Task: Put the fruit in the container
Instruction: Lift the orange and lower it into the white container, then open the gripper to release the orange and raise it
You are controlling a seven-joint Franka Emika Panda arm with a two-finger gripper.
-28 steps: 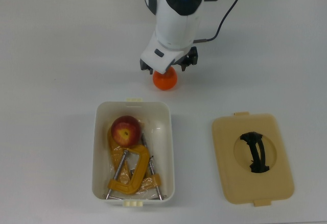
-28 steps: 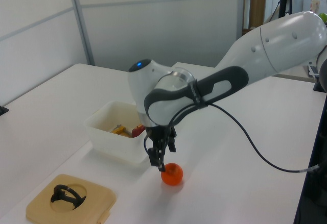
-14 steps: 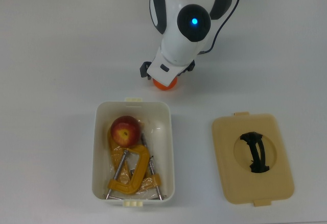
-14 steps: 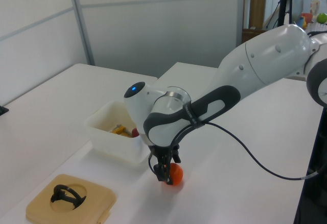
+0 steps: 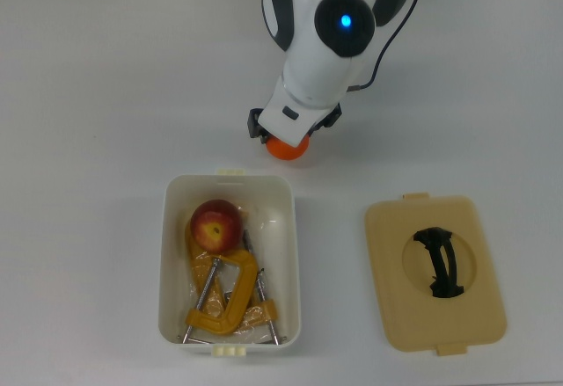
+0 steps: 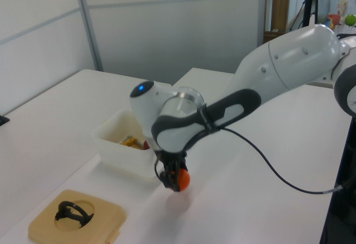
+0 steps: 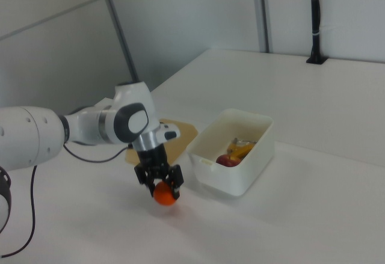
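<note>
My gripper (image 5: 288,142) (image 6: 173,179) (image 7: 162,189) is shut on the orange citrus (image 5: 288,148) (image 6: 181,178) (image 7: 165,196) and holds it a little above the table, just beyond the container's short end. The white container (image 5: 174,254) (image 6: 119,150) (image 7: 243,174) holds the red apple (image 5: 216,225) (image 7: 225,160), which rests on yellow-orange C-clamps (image 5: 226,302). In the left view only a sliver of the apple (image 6: 146,143) shows behind my arm.
A flat tan lid (image 5: 435,272) (image 6: 75,219) with a black handle lies on the table at the top view's right of the container. In the right view the lid (image 7: 183,132) sits mostly behind my arm. A black cable (image 6: 278,166) trails from the arm.
My gripper came down over the orange, closed on it and lifted it off the table, shifting slightly toward the container. The apple and clamps have not moved.
</note>
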